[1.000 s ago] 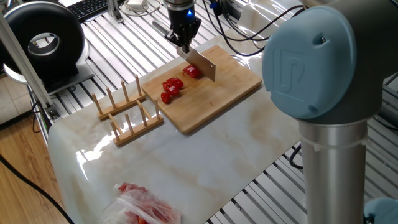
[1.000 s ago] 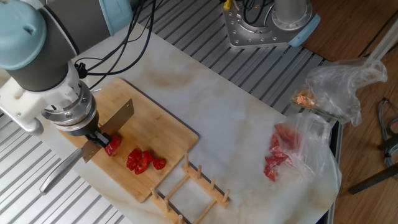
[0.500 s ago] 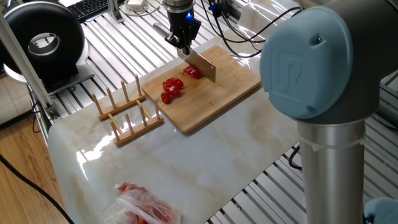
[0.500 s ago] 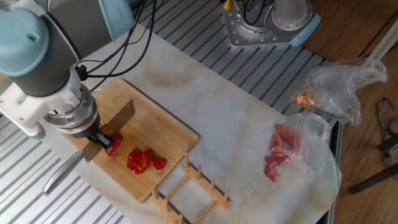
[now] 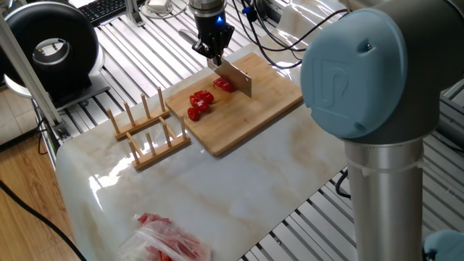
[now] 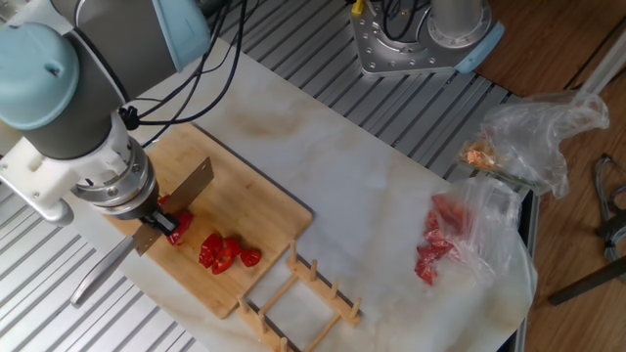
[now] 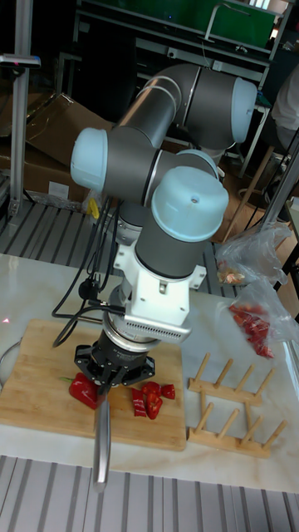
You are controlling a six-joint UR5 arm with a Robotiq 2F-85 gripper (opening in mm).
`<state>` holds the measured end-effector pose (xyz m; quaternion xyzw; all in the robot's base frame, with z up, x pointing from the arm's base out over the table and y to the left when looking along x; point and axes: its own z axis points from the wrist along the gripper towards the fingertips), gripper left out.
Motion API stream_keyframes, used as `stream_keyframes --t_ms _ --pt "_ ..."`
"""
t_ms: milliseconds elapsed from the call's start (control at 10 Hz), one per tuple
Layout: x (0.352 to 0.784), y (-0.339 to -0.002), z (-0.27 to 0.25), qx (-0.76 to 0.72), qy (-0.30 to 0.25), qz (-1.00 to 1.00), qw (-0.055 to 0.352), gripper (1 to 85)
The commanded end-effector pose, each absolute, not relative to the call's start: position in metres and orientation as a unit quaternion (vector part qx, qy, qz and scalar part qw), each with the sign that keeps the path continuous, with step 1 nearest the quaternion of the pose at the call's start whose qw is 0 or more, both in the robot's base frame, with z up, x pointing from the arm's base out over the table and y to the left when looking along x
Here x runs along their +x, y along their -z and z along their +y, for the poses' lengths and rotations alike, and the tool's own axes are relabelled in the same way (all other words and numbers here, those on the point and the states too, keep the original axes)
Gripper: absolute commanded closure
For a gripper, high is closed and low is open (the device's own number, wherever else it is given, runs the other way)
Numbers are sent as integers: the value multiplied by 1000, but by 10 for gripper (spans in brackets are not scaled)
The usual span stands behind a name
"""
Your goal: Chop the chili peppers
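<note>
- The gripper (image 5: 213, 49), clamped on the knife (image 5: 235, 77), has sunk slightly toward the cutting board; the blade is still standing over the uncut piece.
- The chili peppers (image 6: 223, 251): a cluster of chunks mid-board, unmoved, and a bigger piece (image 7: 84, 391) by the blade.
- No new cut yet, so I'd say the arm is lining up the next chop.

bright, even light | glare on marble table (image 5: 217, 181) | sharp focus
</note>
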<state>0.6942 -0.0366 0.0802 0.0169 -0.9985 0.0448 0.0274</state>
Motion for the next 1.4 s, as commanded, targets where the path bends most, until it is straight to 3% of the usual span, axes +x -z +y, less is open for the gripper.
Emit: stream_keyframes --t_ms 0,1300 --pt "694 -78 -34 14 -40 -999 30 843" --pt "696 -70 -30 15 -30 -999 31 843"
